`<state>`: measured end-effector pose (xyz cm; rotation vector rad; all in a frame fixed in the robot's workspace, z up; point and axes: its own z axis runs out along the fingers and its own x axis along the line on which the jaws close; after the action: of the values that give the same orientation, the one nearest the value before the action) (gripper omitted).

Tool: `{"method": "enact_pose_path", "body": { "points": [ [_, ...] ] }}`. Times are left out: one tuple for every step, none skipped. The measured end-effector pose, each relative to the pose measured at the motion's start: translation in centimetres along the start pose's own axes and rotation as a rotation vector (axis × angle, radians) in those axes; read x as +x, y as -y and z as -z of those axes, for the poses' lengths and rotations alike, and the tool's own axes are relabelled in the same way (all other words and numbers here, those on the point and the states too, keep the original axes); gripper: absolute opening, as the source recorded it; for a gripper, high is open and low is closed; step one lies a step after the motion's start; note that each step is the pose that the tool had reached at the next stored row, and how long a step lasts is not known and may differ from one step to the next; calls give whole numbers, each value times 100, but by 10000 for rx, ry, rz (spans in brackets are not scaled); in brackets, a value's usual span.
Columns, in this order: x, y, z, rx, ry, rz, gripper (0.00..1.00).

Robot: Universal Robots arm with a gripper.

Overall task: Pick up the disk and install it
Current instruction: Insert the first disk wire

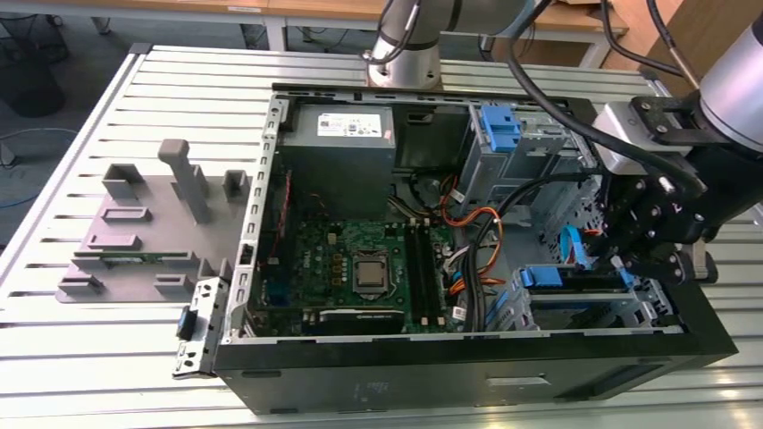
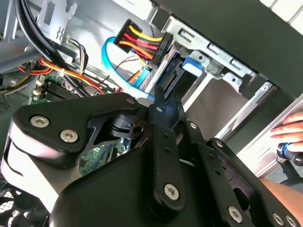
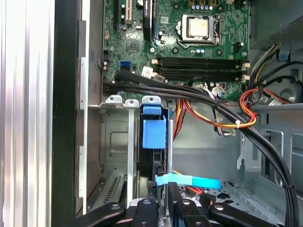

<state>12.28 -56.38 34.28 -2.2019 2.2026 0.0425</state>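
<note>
The disk (image 3: 154,142) is sitting edge-on in a slot of the metal drive cage (image 3: 116,137) inside the open computer case (image 1: 477,375), its blue carrier frame showing as a blue tab facing the motherboard. In the exterior view the same blue frame (image 1: 551,277) is lying in the cage at the corner of the case nearest the exterior view's right. The gripper (image 3: 163,189) is hanging directly over the disk's rear end, with its black fingers (image 3: 174,198) standing close together and reaching down along the drive's thin edge. They are appearing to pinch that edge, but the contact itself is hidden behind the linkage, so whether they are truly gripping it cannot be told. In the second wrist view the finger (image 2: 161,101) is pointing into the slot beside the blue frame (image 2: 191,64).

A flat light-blue data cable (image 3: 189,181) is crossing just in front of the fingers, touching or nearly touching them. A bundle of black, red, yellow and orange wires (image 3: 222,118) is draping over the cage towards the motherboard (image 3: 189,42), passing near the disk's side. In the second wrist view a power connector (image 2: 142,42) with coloured leads is hanging just beside the slot.

A person's hand (image 2: 289,127) is visible beyond the outer edge of the case. Outside the case, towards the exterior view's left, a grey fixture block (image 1: 149,232) is standing on the slatted table (image 1: 71,116), well apart from the gripper.
</note>
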Motion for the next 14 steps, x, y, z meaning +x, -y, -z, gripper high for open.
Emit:
{"method": "enact_pose_path", "body": {
  "points": [
    [0, 17, 0, 0, -1, 0, 23],
    [0, 31, 0, 0, 0, 0, 23],
    [0, 43, 0, 0, 0, 0, 23],
    [-1, 51, 0, 0, 0, 0, 23],
    [-1, 52, 0, 0, 0, 0, 23],
    [-1, 52, 0, 0, 0, -1, 23],
    [0, 52, 1, 0, 0, -1, 23],
    [1, 52, 6, 0, -2, -1, 23],
    [0, 52, 11, 0, 0, 0, 23],
    [-1, 52, 17, 0, 0, -1, 23],
    [-1, 53, 24, 0, 0, 0, 23],
    [-1, 53, 30, 0, 0, 0, 23],
    [-1, 53, 37, 0, 1, 0, 23],
    [-1, 53, 44, 0, 0, 0, 23]
  ]
}}
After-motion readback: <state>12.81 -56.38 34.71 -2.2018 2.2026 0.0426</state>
